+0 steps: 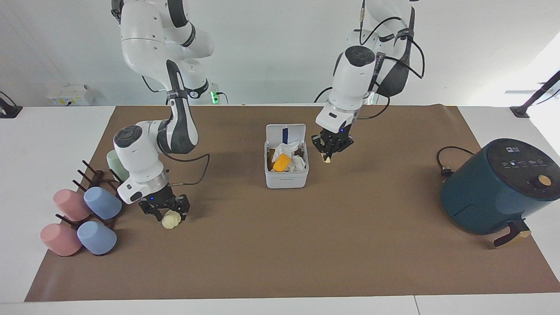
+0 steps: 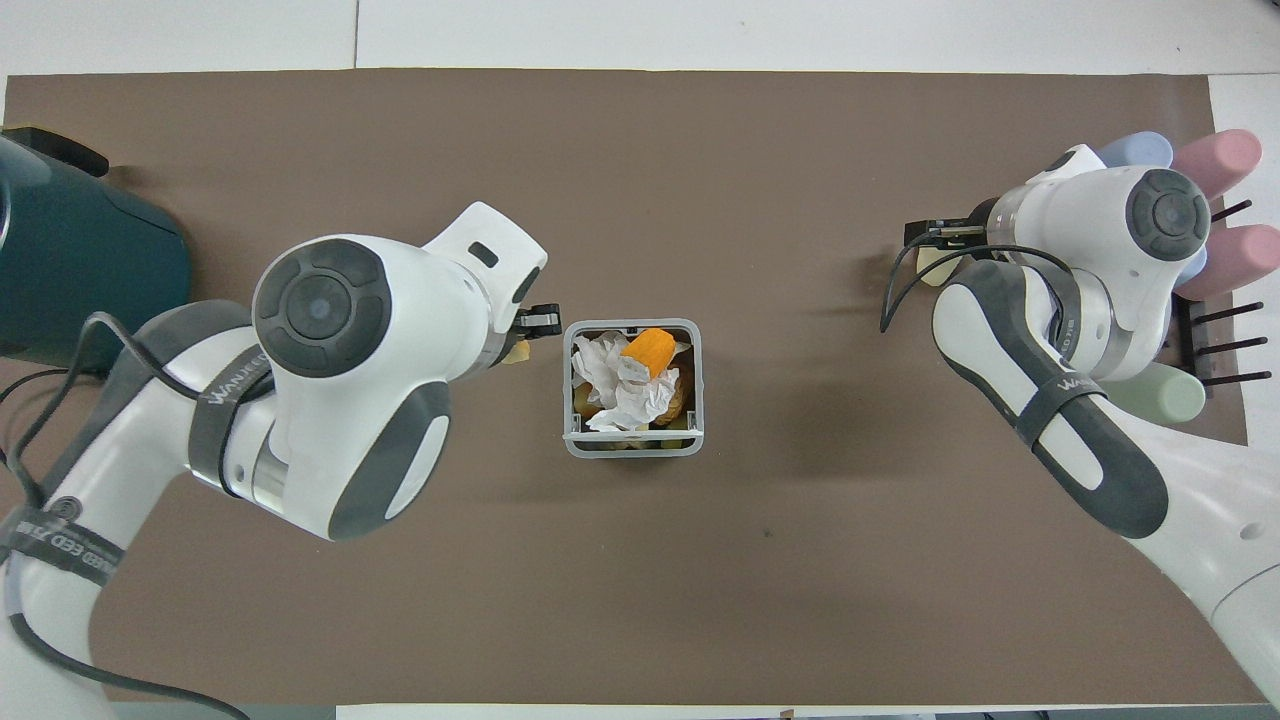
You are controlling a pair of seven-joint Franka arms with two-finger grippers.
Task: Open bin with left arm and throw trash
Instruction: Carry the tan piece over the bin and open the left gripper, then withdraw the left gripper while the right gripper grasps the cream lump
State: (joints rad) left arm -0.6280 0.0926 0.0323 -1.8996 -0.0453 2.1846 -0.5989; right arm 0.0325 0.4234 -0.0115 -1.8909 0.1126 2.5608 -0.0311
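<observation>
The white-grey bin (image 1: 286, 180) stands mid-table with its lid (image 1: 285, 130) up. An orange block (image 1: 281, 162) lies on crumpled paper inside; it also shows in the overhead view (image 2: 648, 350). My left gripper (image 1: 331, 149) is raised just beside the bin's rim (image 2: 571, 392), toward the left arm's end of the table. It is shut on the cream knobbly piece (image 1: 327, 159), which also shows in the overhead view (image 2: 515, 353). My right gripper (image 1: 166, 211) is low and open, with its fingers on either side of the pale yellow lump (image 1: 171, 220) on the mat.
A teal air fryer (image 1: 498, 186) with its cord (image 1: 450, 162) stands at the left arm's end of the table. Pastel cups on a dark peg rack (image 1: 87, 210) lie at the right arm's end, close to the right gripper.
</observation>
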